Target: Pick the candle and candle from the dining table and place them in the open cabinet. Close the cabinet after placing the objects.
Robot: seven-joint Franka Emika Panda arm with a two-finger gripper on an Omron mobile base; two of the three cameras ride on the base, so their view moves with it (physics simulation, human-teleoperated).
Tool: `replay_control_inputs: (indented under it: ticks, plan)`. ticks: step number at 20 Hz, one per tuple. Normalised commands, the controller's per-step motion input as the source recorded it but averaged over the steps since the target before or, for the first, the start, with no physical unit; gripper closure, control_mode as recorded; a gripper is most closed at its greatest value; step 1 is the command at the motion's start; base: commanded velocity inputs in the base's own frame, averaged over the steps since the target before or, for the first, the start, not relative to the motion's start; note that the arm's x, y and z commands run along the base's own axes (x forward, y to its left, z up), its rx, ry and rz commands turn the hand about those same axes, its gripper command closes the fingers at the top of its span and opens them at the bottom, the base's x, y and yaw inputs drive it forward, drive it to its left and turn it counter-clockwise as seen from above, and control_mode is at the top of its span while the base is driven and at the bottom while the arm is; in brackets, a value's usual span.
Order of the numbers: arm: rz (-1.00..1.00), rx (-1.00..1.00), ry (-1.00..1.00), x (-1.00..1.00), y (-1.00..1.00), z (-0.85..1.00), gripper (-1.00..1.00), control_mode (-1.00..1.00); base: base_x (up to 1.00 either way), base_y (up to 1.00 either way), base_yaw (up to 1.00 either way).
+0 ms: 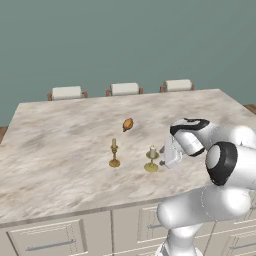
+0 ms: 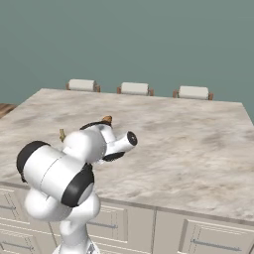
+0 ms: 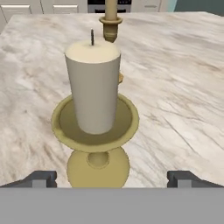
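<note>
Two candles stand upright on the tabletop (image 1: 60, 150) in front of me, both on brass holders and well inside its near half. From the left base view I see the slim tan candle (image 1: 114, 155) on its thin stem to the left and the stubby white candle (image 1: 152, 159) on its wider base a little to the right of it, the two near each other but apart. A small brown oval thing (image 1: 128, 124) lies on the marble-look top beyond them, closer to the tan candle. My gripper (image 3: 112, 178) is level with the white candle's holder, and its fingertips (image 3: 41, 178) stand wide apart on either side of the brass foot without touching it, so it is open and holds nothing. In the hand view the white candle fills the middle, its dark wick straight up, seated in a shallow brass dish above a round foot, with the tan candle's holder visible right behind it. From the left base view the hand sits just to the right of the white candle. Three white-cushioned chairs (image 1: 124, 89) line the far edge of the tabletop, and cream drawer fronts (image 1: 47, 240) run along its near side below the arm.
</note>
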Motion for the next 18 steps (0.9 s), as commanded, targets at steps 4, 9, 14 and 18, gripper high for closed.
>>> replay_control_inputs:
  ticks: [4, 9, 14, 18]
  plan:
    - [0.01, 0.01, 0.00, 0.03, 0.12, -0.19, -1.00, -1.00, 0.00, 0.00, 0.00]
    - [0.03, 0.00, 0.00, 0.00, 0.28, -0.14, -1.00, -1.00, 0.00, 0.00, 0.00]
    - [0.01, 0.00, 0.00, 0.00, 0.16, -0.02, -1.00, -1.00, 0.00, 0.00, 0.00]
    - [0.00, 0.00, 0.00, 0.00, 0.02, -0.06, -1.00, -1.00, 0.00, 0.00, 0.00]
